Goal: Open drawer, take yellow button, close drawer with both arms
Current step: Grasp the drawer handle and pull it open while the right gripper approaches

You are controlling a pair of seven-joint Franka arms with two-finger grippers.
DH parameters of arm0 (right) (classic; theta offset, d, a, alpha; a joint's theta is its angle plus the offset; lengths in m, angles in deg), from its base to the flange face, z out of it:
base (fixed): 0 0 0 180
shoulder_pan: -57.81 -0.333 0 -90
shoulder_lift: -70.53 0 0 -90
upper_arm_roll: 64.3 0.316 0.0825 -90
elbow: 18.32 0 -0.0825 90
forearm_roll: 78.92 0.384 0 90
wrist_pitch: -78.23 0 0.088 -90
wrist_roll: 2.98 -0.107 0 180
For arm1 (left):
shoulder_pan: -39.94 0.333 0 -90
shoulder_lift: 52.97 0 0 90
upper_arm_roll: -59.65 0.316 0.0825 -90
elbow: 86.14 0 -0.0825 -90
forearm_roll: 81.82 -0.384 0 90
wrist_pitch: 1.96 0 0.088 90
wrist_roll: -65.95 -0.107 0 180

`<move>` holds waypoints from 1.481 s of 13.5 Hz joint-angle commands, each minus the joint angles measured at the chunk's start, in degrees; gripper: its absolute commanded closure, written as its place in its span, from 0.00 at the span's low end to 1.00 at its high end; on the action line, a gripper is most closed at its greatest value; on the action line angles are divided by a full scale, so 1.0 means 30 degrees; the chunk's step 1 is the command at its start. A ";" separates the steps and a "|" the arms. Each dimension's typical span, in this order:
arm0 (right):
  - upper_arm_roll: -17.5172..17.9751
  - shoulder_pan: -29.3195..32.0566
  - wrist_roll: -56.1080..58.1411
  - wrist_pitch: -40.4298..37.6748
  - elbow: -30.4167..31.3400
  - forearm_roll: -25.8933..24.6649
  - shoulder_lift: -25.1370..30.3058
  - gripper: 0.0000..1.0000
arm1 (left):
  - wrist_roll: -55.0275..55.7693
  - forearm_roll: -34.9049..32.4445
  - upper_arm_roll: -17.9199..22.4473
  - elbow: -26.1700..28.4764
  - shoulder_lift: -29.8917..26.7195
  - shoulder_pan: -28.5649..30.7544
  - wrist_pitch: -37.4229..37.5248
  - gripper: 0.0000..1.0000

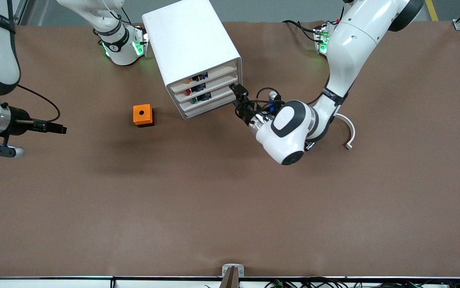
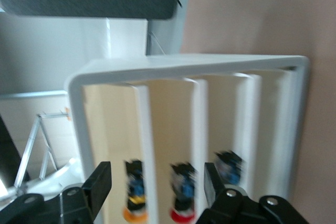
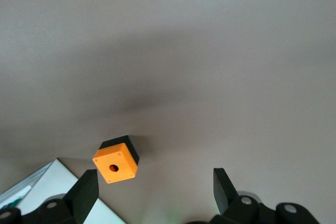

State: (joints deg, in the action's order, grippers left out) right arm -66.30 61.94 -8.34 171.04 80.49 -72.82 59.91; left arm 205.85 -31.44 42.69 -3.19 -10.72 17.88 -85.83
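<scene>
The white cabinet [image 1: 190, 44] stands at the back middle of the table, with its four drawers facing the left arm's end. The uppermost drawer [image 1: 210, 74] looks pushed in. The orange-capped button [image 1: 195, 78] lies inside it and also shows in the left wrist view [image 2: 134, 192]. My left gripper [image 1: 241, 100] is open and empty, close in front of the drawer fronts. In the left wrist view this gripper [image 2: 156, 179] frames the top drawer [image 2: 113, 129] and the one below. My right gripper [image 3: 155, 182] is open and empty, high over the table at the right arm's end.
An orange cube with a round hole [image 1: 143, 115] sits on the table beside the cabinet, toward the right arm's end, and shows in the right wrist view [image 3: 116, 162]. The lower drawers hold a red-capped button [image 2: 184, 203] and other small parts. A white curved piece [image 1: 349, 134] lies near the left arm.
</scene>
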 commanded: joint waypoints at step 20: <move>0.0226 -0.3978 -1.5048 0.0996 -0.0360 0.4383 -0.0034 0.01 | 0.0418 0.1752 -0.0145 -0.0641 0.1913 -0.0473 0.1092 0.98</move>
State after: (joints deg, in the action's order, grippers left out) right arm -65.47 52.51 -48.42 172.99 79.21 -60.96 58.52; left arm 206.58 -27.08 42.01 -3.60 -5.59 14.24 -82.60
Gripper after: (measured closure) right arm 0.009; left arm 0.859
